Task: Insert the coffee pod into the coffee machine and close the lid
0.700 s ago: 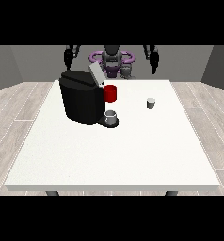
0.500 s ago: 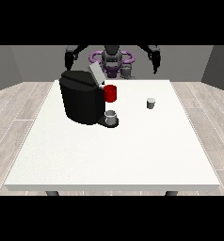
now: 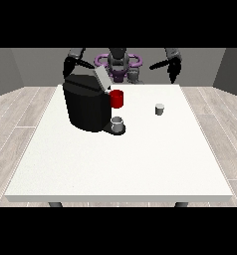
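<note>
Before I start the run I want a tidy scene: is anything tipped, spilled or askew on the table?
Nothing stands out. The coffee machine stands upright with its lid raised, a cup sits on its tray, and the small coffee pod stands upright, apart on the white table. No spill shows.

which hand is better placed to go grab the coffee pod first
The left, as a judgement: the hand at the view's right hangs on the same side as the coffee pod, while the hand at the view's left sits behind the coffee machine.
</note>
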Available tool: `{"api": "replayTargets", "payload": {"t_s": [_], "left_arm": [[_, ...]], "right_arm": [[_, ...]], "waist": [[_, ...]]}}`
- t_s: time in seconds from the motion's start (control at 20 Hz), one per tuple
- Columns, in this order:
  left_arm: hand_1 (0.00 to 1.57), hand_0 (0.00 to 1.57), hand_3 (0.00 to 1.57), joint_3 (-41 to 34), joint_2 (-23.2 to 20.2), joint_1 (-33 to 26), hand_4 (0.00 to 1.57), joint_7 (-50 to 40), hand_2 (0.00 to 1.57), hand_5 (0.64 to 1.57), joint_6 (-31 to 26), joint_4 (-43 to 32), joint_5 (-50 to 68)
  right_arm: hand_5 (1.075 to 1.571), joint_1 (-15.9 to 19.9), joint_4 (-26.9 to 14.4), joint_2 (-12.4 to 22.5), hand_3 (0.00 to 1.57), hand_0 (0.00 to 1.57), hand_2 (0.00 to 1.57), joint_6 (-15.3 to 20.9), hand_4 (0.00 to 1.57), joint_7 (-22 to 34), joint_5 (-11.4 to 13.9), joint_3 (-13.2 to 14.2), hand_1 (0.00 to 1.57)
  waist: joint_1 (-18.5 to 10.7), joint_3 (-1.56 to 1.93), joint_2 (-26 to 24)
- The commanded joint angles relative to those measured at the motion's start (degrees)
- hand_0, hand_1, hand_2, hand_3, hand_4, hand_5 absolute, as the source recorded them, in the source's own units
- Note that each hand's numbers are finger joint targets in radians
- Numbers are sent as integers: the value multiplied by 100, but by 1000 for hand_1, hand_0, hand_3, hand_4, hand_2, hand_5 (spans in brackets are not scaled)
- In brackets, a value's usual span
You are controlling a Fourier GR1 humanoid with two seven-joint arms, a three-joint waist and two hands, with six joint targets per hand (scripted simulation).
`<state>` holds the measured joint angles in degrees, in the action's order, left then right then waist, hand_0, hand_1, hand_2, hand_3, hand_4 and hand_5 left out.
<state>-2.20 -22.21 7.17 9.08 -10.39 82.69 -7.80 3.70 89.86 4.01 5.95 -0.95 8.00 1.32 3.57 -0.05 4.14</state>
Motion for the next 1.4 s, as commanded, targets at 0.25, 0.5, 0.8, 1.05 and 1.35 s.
{"api": "replayTargets", "payload": {"t_s": [0.25,0.5,0.8,1.05,1.35], "left_arm": [[0,0,0,-329,-843,1250,0,-429,0,1571,-392,-1174,-497],[0,0,0,-236,-950,1560,0,-147,0,1571,-339,-1930,-935],[0,0,0,-82,-943,1889,0,335,0,1571,-206,-2899,-1500],[0,0,0,124,-610,2015,0,371,423,1571,274,-3149,-1982],[839,839,756,226,-534,2532,298,522,918,1571,923,-3424,-2543]], "right_arm": [[1571,508,89,-132,0,0,0,61,0,128,232,-280,0],[1571,452,66,-391,0,0,0,329,0,9,476,-642,0],[1571,661,176,-395,0,0,0,519,0,659,501,-849,0],[1571,1000,-408,-225,0,0,0,124,0,292,54,-286,0],[1571,1216,-799,-380,0,0,0,449,0,277,407,-510,0]], "waist": [[531,6,510],[747,3,974],[709,2,1045],[527,4,1108],[483,4,1302]]}}
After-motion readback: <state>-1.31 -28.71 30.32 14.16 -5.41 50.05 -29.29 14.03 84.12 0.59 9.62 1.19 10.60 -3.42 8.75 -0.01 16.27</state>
